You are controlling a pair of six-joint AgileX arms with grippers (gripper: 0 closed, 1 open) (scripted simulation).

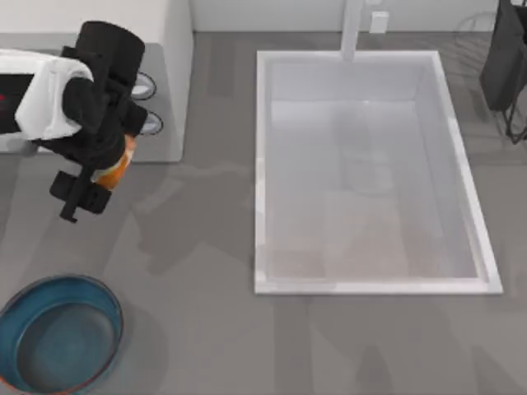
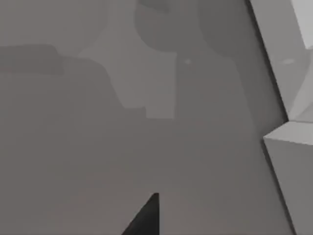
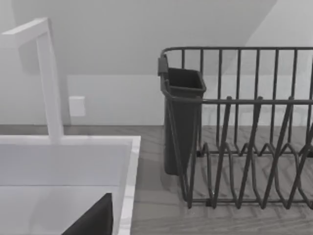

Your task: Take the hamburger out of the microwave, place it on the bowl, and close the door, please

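No readable text or labels

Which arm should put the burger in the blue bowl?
Left, probably. Its claw already grips the hamburger in front of the microwave, near the bowl. The right arm sits far across the sink.

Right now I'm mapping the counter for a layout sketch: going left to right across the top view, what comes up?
Bowl → left gripper holding the hamburger → microwave → sink → dish rack.
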